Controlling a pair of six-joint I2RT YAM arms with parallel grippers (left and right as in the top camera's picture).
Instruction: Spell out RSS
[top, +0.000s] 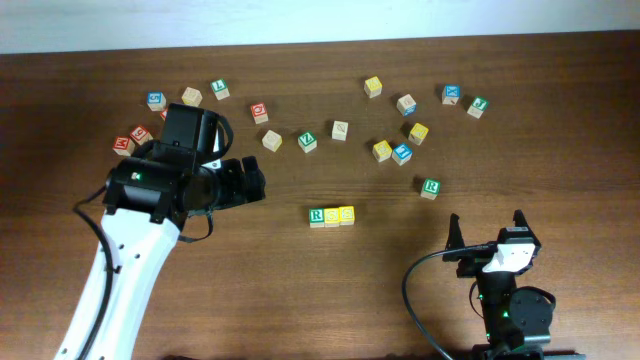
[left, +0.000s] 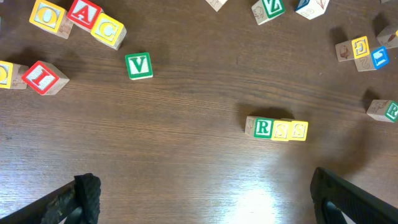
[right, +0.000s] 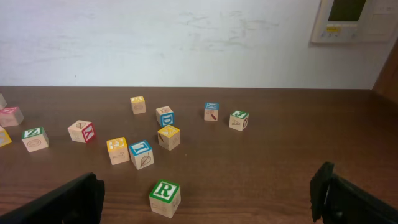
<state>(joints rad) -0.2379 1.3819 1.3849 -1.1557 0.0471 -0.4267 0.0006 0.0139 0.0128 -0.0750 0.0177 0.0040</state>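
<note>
RSS (top: 331, 215) sits mid-table (top: 300, 290).
We see one touching row, green R first, then two yellow faces; our left claw (top: 258, 181) and right claw (top: 487, 232) both gape wide, empty, well apart from it.

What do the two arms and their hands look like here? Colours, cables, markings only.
Left arm: long white link, black joint housings, a small green light, thin black cable alongside. Left hand: black, blocky fingers. Right arm: compact and black, a green light, a white section near the wrist, black cable looping out to its side. Right hand: two black pointed fingers. No readable markings.
</note>
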